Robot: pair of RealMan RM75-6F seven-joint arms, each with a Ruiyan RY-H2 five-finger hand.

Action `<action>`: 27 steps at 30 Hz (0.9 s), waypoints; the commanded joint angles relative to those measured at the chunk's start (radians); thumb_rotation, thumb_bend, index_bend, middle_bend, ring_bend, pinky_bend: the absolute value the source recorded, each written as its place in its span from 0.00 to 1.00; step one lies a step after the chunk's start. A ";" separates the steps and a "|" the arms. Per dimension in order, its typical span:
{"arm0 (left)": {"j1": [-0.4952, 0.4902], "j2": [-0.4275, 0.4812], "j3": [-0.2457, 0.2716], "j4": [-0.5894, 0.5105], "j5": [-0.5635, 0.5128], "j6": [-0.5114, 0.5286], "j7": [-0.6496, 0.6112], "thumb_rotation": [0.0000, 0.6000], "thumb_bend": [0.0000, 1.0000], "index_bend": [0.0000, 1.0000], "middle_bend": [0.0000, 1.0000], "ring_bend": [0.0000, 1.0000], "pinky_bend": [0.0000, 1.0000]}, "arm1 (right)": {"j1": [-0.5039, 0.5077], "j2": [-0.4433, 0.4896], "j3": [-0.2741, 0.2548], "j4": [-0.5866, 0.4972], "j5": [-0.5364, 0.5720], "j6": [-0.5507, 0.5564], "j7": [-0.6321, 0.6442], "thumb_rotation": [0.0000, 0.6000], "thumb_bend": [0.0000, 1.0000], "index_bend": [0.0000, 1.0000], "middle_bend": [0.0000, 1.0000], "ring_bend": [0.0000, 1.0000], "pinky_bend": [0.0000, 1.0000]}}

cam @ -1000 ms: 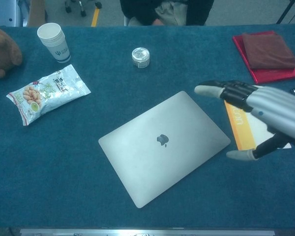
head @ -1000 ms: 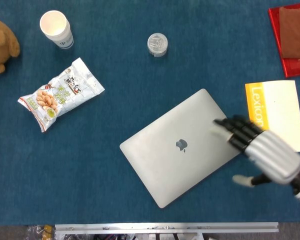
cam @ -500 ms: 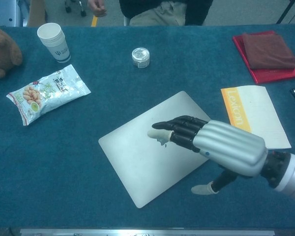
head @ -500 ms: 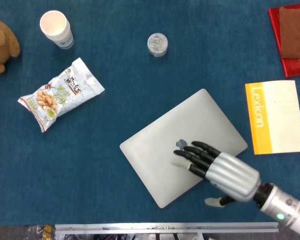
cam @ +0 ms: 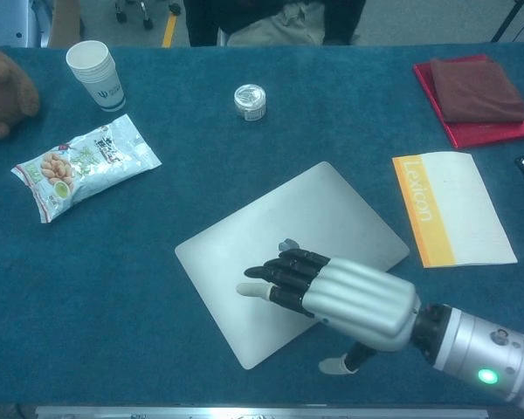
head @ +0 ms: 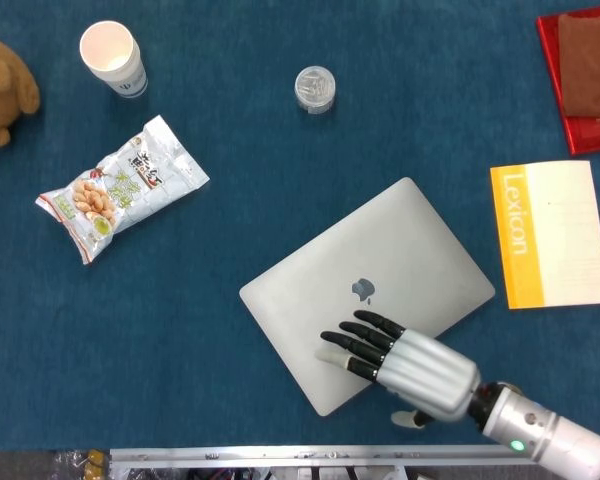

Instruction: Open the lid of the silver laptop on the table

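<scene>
While the silver laptop (head: 368,291) lies closed near the middle of the blue table (head: 280,150), its long axis runs diagonally from near-left to far-right. Over its near corner the right hand (head: 405,362) lies flat, fingers (cam: 275,284) extended side by side, thumb (cam: 336,366) off the edge

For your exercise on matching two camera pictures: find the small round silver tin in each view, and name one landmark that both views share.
Head view: the small round silver tin sits near the top, just right of centre.
Chest view: the tin sits in the upper part, just left of centre.
Shared landmark: in both, the closed silver laptop lies on the near side of the tin and to its right, with the white paper cup far to the tin's left.
</scene>
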 commanded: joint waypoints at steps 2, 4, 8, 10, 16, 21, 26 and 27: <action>0.001 -0.004 -0.002 0.018 -0.005 -0.003 -0.015 1.00 0.11 0.02 0.00 0.00 0.02 | -0.003 -0.051 0.002 0.043 0.011 0.008 -0.031 1.00 0.08 0.00 0.00 0.00 0.06; 0.002 -0.005 -0.003 0.025 -0.007 -0.003 -0.022 1.00 0.11 0.02 0.00 0.00 0.02 | -0.001 -0.069 0.004 0.058 0.015 0.009 -0.038 1.00 0.08 0.00 0.00 0.00 0.06; 0.002 -0.008 -0.005 0.036 -0.009 -0.003 -0.033 1.00 0.11 0.02 0.00 0.00 0.02 | 0.003 -0.105 0.013 0.088 0.028 0.011 -0.054 1.00 0.08 0.00 0.00 0.00 0.06; 0.003 -0.009 -0.006 0.041 -0.010 -0.003 -0.038 1.00 0.11 0.02 0.00 0.00 0.02 | 0.006 -0.121 0.017 0.101 0.034 0.013 -0.060 1.00 0.08 0.00 0.00 0.00 0.06; 0.004 -0.011 -0.006 0.052 -0.011 -0.005 -0.047 1.00 0.11 0.02 0.00 0.00 0.02 | 0.016 -0.156 0.022 0.130 0.057 0.009 -0.077 1.00 0.08 0.00 0.00 0.00 0.06; 0.004 -0.013 -0.007 0.060 -0.012 -0.008 -0.053 1.00 0.11 0.02 0.00 0.00 0.02 | 0.025 -0.179 0.026 0.146 0.077 0.001 -0.091 1.00 0.08 0.00 0.00 0.00 0.06; 0.004 -0.015 -0.007 0.067 -0.013 -0.009 -0.058 1.00 0.11 0.02 0.00 0.00 0.02 | 0.032 -0.199 0.029 0.162 0.095 -0.003 -0.101 1.00 0.08 0.00 0.00 0.00 0.06; 0.005 -0.015 -0.008 0.069 -0.014 -0.009 -0.060 1.00 0.11 0.02 0.00 0.00 0.02 | 0.034 -0.203 0.030 0.167 0.099 -0.003 -0.104 1.00 0.08 0.00 0.00 0.00 0.06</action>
